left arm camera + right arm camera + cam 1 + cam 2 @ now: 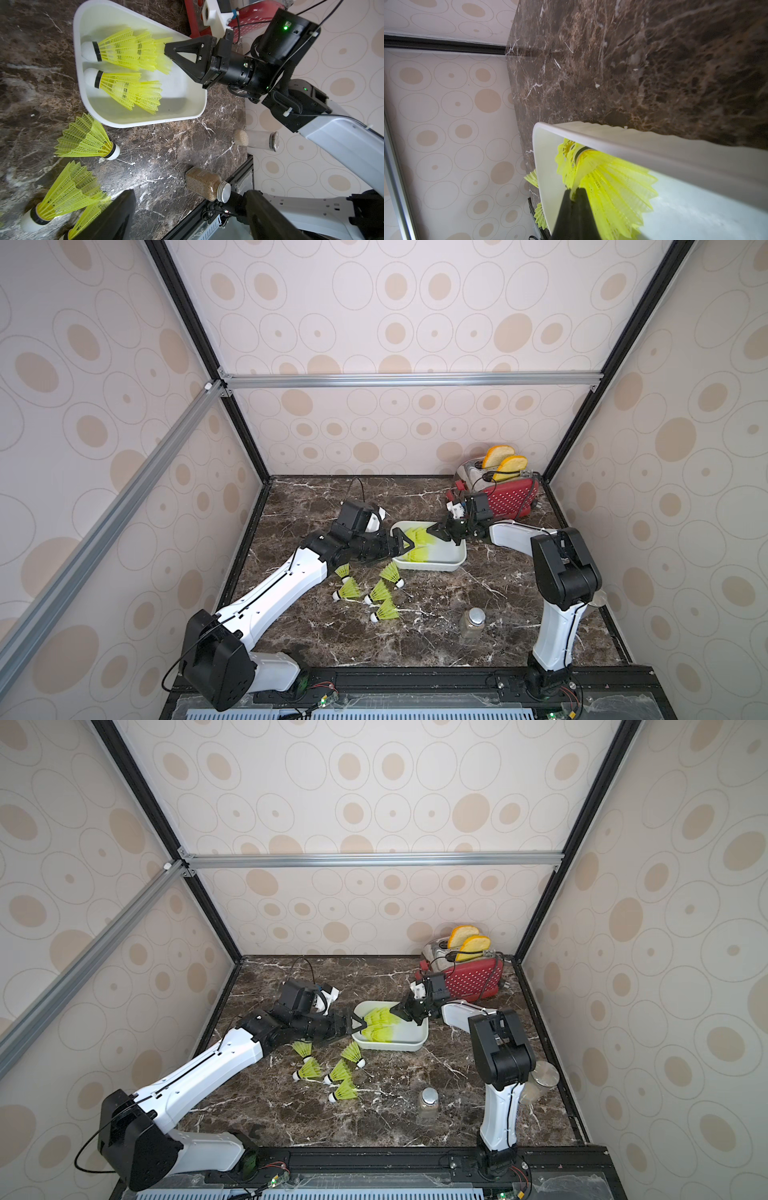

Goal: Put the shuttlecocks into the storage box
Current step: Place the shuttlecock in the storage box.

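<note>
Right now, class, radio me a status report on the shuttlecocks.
Right gripper shut on a shuttlecock inside the storage box; left gripper open at its rim. Five shuttlecocks lie on the table. Jar stands aside.

We've got beige oval-dotted wall panels [395, 323] on an aluminium frame [411, 379], dark brown marble tabletop [415, 639], soft even light.

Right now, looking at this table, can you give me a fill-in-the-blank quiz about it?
1. The right fingers pinch a yellow ____ inside the storage box.
2. In both top views, ____ shuttlecocks lie on the table outside it.
3. The toaster holding bread is coloured ____.
Missing words: shuttlecock; five; red.
</note>
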Controlling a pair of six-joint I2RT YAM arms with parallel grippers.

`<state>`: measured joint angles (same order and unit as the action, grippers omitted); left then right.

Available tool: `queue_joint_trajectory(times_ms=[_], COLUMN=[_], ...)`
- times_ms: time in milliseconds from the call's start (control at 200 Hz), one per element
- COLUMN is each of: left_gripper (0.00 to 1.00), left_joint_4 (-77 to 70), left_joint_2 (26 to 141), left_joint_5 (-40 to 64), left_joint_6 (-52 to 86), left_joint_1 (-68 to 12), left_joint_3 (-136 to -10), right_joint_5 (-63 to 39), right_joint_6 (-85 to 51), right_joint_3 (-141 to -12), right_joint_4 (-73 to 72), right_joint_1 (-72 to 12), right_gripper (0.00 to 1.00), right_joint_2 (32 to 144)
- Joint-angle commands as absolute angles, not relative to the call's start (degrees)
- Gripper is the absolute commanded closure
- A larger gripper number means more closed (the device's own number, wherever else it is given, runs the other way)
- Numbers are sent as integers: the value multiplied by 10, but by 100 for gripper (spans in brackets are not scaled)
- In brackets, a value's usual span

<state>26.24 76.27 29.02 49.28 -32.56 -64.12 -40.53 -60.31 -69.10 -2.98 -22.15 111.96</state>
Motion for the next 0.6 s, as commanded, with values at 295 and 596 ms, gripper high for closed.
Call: queue_joint_trajectory(times_ms=[295,596], left_gripper=[14,14], left_joint_4=[266,262], left_joint_2=[767,766], left_joint_5=[284,286], left_joint_6=[485,487], left_joint_1=[-323,-323], left_joint_3=[-664,-662], right_joint_5=[-441,-457], right_joint_6=[-594,-614], right_joint_3=[-717,-728], right_joint_4=[-4,-25], right_joint_1=[-220,-221], right_gripper=[100,100], right_joint_2=[1143,1164])
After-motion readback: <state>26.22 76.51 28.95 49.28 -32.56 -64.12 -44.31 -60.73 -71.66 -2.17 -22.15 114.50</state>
